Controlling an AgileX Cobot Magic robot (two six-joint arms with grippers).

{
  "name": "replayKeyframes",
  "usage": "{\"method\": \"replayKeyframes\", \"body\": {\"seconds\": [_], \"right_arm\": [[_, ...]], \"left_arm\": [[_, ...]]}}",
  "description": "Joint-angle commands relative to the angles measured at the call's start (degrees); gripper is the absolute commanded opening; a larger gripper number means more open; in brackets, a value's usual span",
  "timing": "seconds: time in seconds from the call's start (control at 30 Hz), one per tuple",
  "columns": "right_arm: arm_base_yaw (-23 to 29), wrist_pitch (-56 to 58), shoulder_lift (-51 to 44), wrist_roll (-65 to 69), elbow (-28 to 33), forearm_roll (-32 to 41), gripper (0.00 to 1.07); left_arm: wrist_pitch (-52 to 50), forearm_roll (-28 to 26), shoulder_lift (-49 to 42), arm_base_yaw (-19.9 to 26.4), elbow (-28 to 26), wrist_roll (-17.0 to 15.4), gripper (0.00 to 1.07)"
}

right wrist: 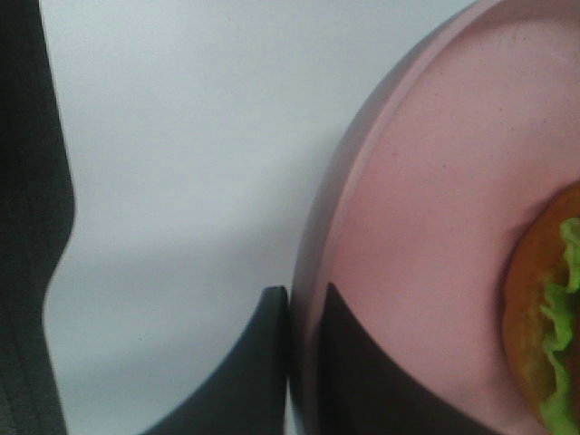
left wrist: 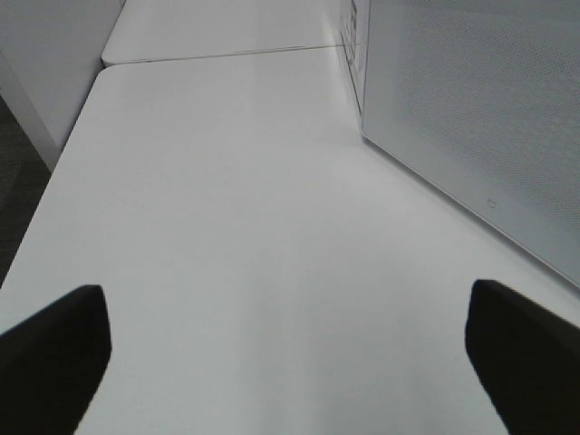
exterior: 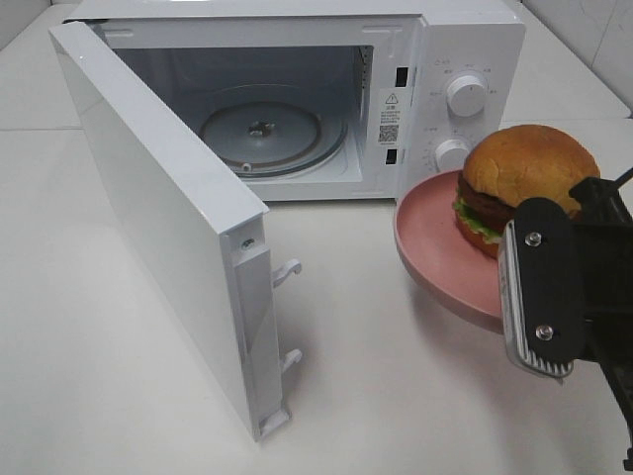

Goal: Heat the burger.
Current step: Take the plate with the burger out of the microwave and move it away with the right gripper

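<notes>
The burger [exterior: 524, 178] sits on a pink plate [exterior: 440, 252] held tilted above the bench [exterior: 396, 396], just right of the open microwave [exterior: 297, 99]. The right pincer [right wrist: 304, 362] is clamped on the plate's rim. The left pincer [left wrist: 290, 362] hangs wide open over bare bench.

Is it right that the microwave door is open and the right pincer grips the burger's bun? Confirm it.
Not quite. The microwave door is open, but the right pincer is shut on the rim of the pink plate, not on the bun. The burger just rides on the plate. The right wrist view shows it.
</notes>
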Motion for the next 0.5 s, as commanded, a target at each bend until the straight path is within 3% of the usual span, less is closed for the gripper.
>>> {"method": "replayKeyframes", "body": {"seconds": [0.03,0.4,0.5], "right_arm": [[-3.32,-3.27,-0.92,8.37,0.29,-4.24,0.0],[-9.91,-3.21,-0.92,20.68,0.4,-9.85,0.0],[-14.67,-2.81,-0.86,29.62,0.46,-15.01,0.0]], "left_arm": [[-0.4,-0.52,-1.09,0.17,0.29,-0.34,1.0],[-0.4,-0.52,-1.09,0.17,0.29,-0.34,1.0],[-0.4,-0.52,-1.09,0.17,0.29,-0.34,1.0]]}}
